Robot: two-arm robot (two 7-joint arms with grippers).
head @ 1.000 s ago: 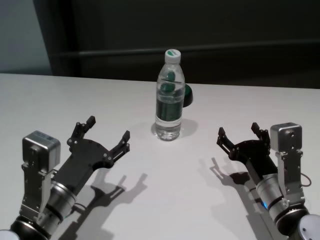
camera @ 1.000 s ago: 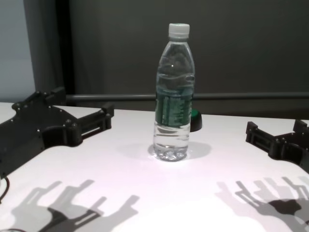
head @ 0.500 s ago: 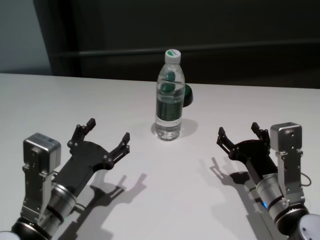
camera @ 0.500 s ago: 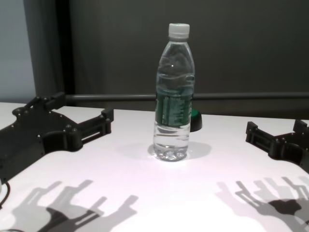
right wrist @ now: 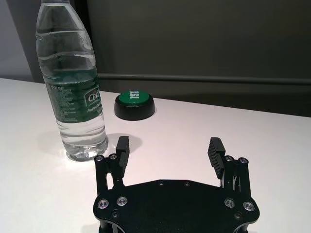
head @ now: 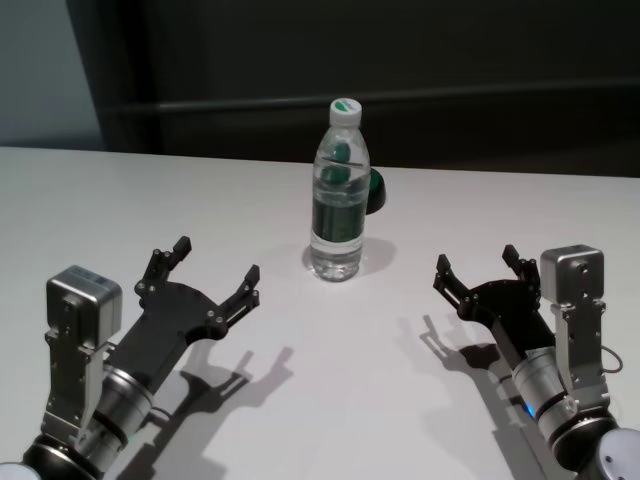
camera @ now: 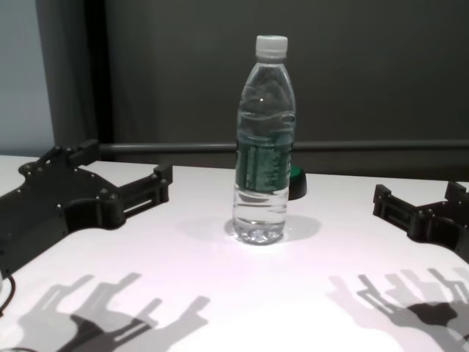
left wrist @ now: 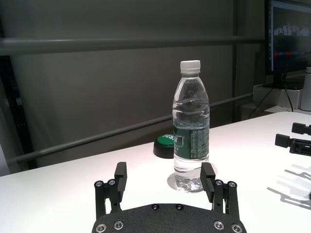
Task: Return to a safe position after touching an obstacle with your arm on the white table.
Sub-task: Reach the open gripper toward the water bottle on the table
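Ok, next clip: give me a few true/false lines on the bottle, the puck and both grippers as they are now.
1. The bottle stands upright on the table. True.
2. The left gripper is shut on the bottle. False: it is open and apart from it.
3. The right gripper is open and holds nothing. True.
4. The bottle's cap is off. False: the white cap is on.
5. The puck sits behind the bottle. True.

Matte black left tool [head: 212, 272] and right tool [head: 478, 268], flat plates studded with small silver screws, ending in ridged black fingertips [right wrist: 215, 151]. Boxy silver camera housings beside brushed-metal wrists, with a thin dark cable near the left one.
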